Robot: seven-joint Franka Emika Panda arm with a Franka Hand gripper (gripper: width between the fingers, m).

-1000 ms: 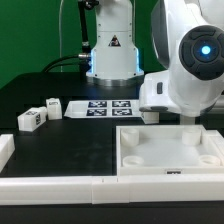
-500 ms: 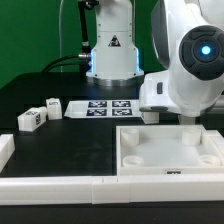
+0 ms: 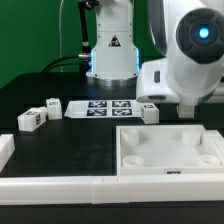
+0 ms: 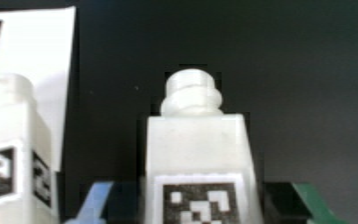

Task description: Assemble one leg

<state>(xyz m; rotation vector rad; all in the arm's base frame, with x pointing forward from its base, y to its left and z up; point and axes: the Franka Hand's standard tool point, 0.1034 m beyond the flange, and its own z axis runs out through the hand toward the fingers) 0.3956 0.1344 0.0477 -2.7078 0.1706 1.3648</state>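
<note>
Lifting one leg (image 4: 201, 150) clear of the black surface (image 3: 70, 135), pincer (image 4: 197, 196) clamped on its tagged end.

We should carry it upright over the white square panel (image 3: 168, 150) and align its knobbed tip with a corner hole before lowering; three spare legs (image 3: 30, 119) and the marker board (image 3: 102, 108) sit beyond, green backdrop behind.

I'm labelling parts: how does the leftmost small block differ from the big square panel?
The leg is a small chunky block; the panel is far larger, flat and rimmed. The leg carries a black-and-white marker; the panel has round holes. The leg lies toward the exterior view's left, the panel right. Both are white.
</note>
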